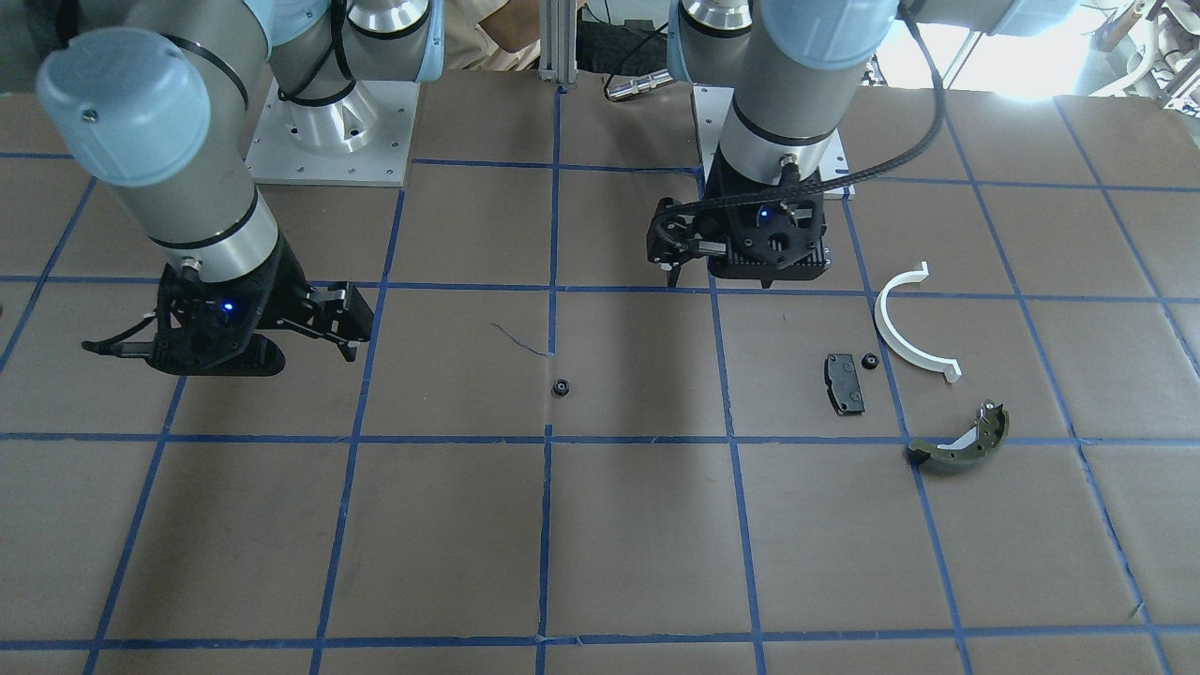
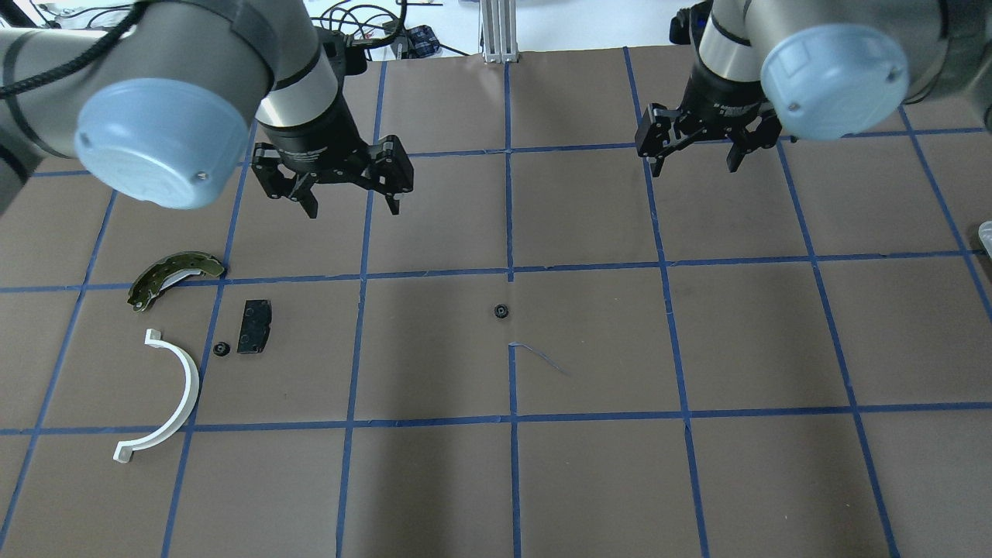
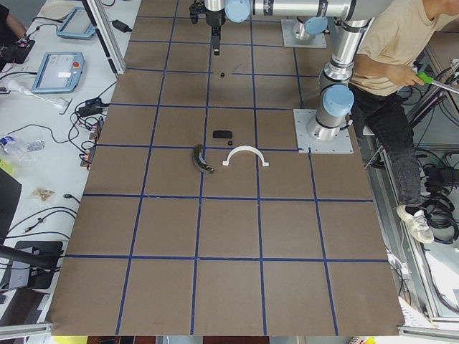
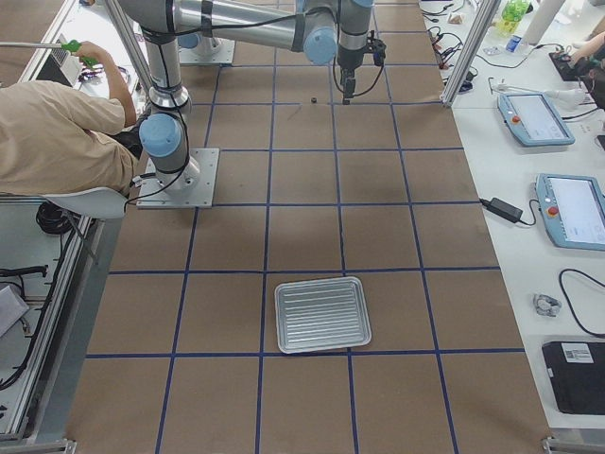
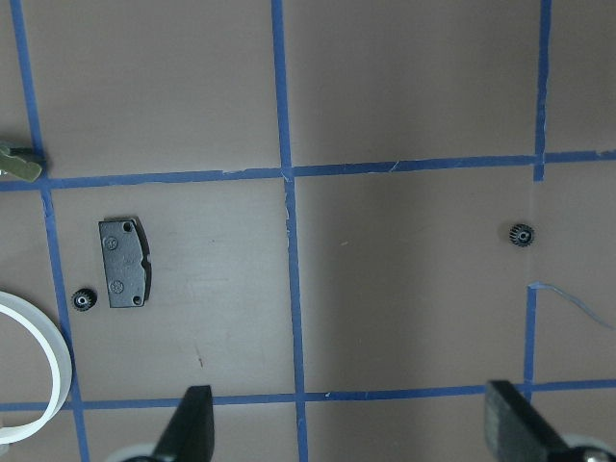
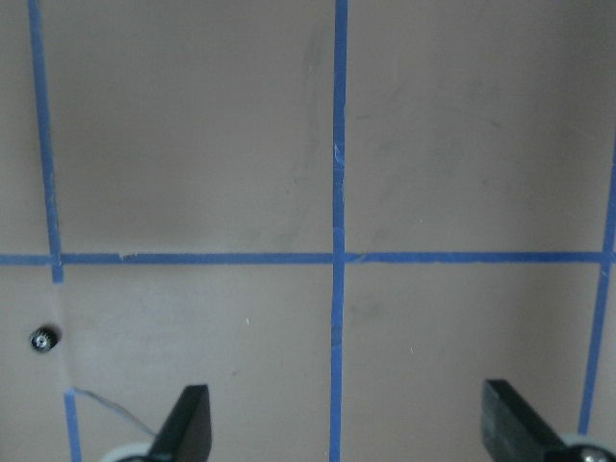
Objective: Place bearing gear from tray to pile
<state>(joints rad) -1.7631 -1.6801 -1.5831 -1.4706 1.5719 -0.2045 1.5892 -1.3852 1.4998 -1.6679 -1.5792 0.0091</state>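
Pile (image 2: 254, 326): loose parts are seen lying near the left edge of the brown, blue-gridded surface (image 2: 589, 480).
Olive-green shoe (image 2: 167, 271): set with its metal rim on the side of the pile toward the far edge, across a tape line.
White half-ring (image 2: 188, 380): laid flat on the side toward the robot's edge, apart from the other parts.
First bearing gear (image 2: 222, 349): a small black toothed wheel, found in the pile just beside the black pad (image 5: 125, 262), not touching it.
Left fingers (image 2: 304, 194): held spread wide and pointed down above the surface, gripping nothing, toward the far edge from the pad.
Second bearing gear (image 2: 501, 311): left alone about midway between the left and right edges, just beside the middle tape line and near a loose blue tape strand (image 2: 542, 358).
Right fingers (image 2: 653, 147): likewise held spread and free, above the right half, toward the far edge.
Tray (image 4: 321, 312): a ribbed metal tray, pictured near the right edge, well apart from both gears.
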